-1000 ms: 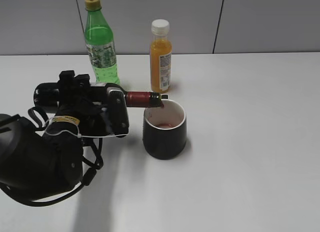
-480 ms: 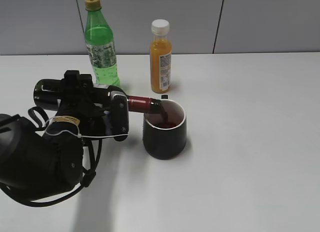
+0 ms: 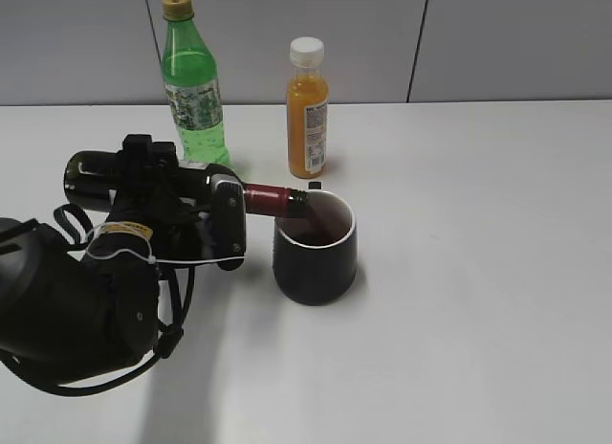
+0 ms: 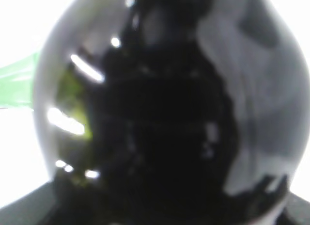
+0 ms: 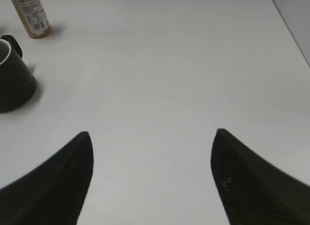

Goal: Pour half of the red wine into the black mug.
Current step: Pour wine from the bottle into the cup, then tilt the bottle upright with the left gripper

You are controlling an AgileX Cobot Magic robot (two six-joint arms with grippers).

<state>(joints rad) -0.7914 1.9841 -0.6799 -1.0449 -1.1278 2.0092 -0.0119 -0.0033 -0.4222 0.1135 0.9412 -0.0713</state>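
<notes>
On the white surface [image 3: 478, 272], at its left side, the left arm's fingers [image 3: 225, 214] are seen clamped around the red wine [image 3: 273, 197] bottle, which is held nearly level with its maroon-foiled neck reaching over the rim of the black mug [image 3: 316, 248]. Dark red liquid is seen inside the mug's white interior, and the bottle's mouth lies just above it. In the left wrist view the frame is filled by the bottle's dark glossy glass [image 4: 160, 113]; no label can be read there. Behind the mug a bright green soda bottle [image 3: 191, 80] with a yellow cap is stood upright, and beside it an orange juice bottle [image 3: 308, 109] with a white cap; print on both labels is too small to be read. Well apart to the right, the right arm's fingers [image 5: 150, 176] are held spread wide over bare surface, nothing between them.
</notes>
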